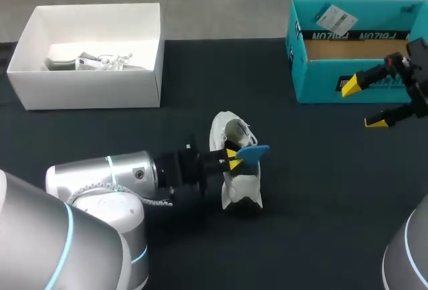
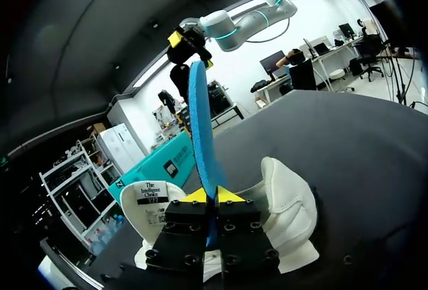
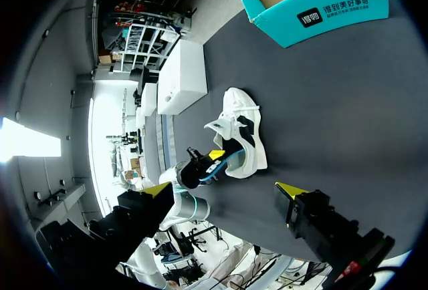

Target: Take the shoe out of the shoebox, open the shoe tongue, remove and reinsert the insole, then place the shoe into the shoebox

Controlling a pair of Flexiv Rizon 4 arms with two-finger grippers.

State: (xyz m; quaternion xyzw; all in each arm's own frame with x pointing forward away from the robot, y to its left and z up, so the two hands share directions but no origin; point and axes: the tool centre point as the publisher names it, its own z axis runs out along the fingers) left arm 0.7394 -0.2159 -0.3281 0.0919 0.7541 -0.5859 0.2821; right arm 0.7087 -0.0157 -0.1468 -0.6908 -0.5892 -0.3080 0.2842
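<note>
Our left gripper [image 1: 232,158] clamped on the blue insole [image 1: 254,152] above the shoe [image 1: 242,184], our right gripper [image 1: 363,105] jaws apart.

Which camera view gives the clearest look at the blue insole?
The left wrist view. There the blue insole stands edge-on between the shut fingertips of the left gripper, most of its length visible above the shoe. The head view shows only a short blue end past the gripper; the right wrist view only a tiny blue sliver.
</note>
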